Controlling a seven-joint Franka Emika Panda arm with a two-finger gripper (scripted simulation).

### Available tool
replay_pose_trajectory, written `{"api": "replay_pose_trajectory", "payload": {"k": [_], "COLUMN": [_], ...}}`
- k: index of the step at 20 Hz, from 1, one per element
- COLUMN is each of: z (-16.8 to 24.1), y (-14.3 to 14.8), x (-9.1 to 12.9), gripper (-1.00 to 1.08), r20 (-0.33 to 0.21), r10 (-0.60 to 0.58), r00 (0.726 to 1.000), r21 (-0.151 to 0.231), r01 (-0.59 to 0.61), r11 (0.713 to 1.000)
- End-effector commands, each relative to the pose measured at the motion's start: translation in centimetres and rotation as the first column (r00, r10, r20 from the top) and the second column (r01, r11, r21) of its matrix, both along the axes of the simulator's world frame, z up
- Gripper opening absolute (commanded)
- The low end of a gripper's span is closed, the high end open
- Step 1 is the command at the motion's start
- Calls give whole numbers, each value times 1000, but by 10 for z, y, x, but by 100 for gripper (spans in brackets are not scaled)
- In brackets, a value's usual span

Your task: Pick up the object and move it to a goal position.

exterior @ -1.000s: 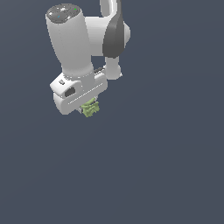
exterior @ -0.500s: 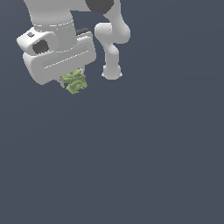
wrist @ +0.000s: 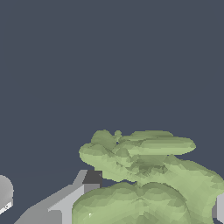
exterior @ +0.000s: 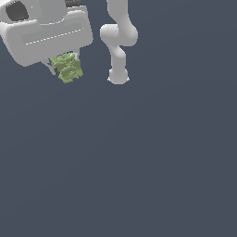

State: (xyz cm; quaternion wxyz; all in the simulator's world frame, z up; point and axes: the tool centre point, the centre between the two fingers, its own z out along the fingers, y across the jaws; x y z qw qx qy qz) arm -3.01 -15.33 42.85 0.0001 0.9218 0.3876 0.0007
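You've got the object (exterior: 67, 68), a lumpy light-green block with bumpy facets, clamped in the gripper (exterior: 65, 69) at the exterior view's upper left. Fingers mostly hidden; gripper body cropped by the frame.

Flat, even light on everything — no cast shadows, no glare. Edges look sharp but blocky; soft shading across the gripper (exterior: 64, 69) housing.

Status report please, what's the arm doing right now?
Pincer shut on green block. Block lifted, at the exterior view's upper left. Nothing seen in the way.
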Motion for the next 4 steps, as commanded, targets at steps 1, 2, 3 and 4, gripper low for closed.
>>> {"api": "replay_pose_trajectory", "payload": {"k": [1,2,3,4], "z": [6,7,8,8], "y": [-2,-3,-3,-3], "x": [-1,-1,-1,-1], "gripper": [-100,-100,-100,-100], "r20": [-1,-1,-1,-1], "r10": [1,0,0,0], "r00": [1000,1000,1000,1000], "r21": [0,0,0,0], "r01": [-1,0,0,0], "r11": [1000,1000,1000,1000]}}
